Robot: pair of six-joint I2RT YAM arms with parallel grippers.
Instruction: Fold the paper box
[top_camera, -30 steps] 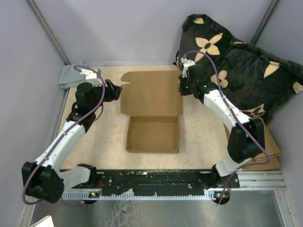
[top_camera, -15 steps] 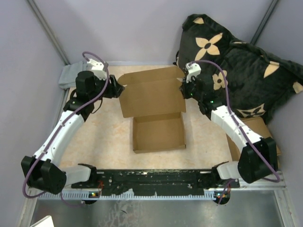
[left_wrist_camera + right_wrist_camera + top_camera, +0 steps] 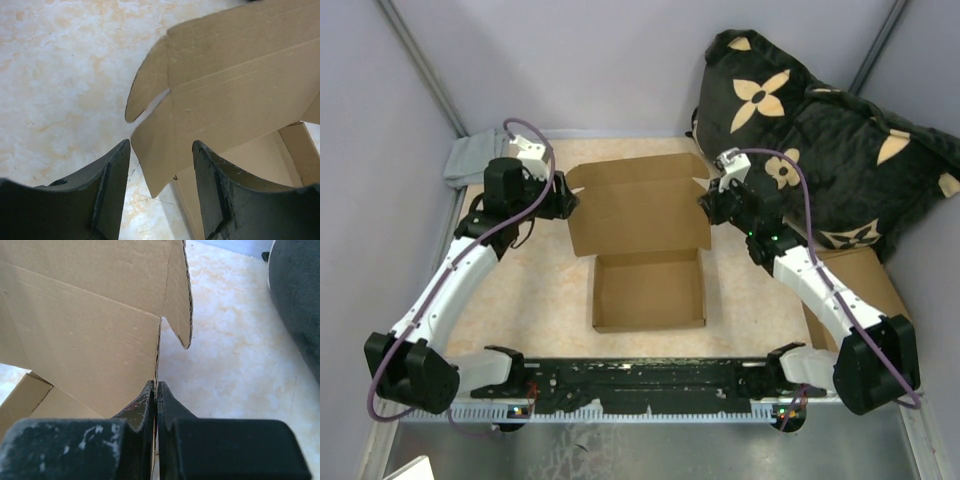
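Observation:
The paper box (image 3: 650,290) is plain brown cardboard, its tray standing open at the table's middle with the lid (image 3: 638,208) raised behind it. My right gripper (image 3: 708,202) is shut on the lid's right edge (image 3: 158,355), the cardboard pinched between its fingertips (image 3: 150,396). My left gripper (image 3: 567,200) stands open at the lid's left side. The lid's left side flap (image 3: 156,145) pokes between its fingers (image 3: 116,185) without touching either. A rounded tab (image 3: 147,85) shows just beyond.
A black cushion with tan flowers (image 3: 820,130) fills the back right corner. A grey cloth (image 3: 470,160) lies at the back left. A flat cardboard sheet (image 3: 870,290) sits under the right arm. Grey walls close in on three sides.
The lid is still raised behind the tray. Both grippers moved slightly. The whole box shifted slightly on the table.

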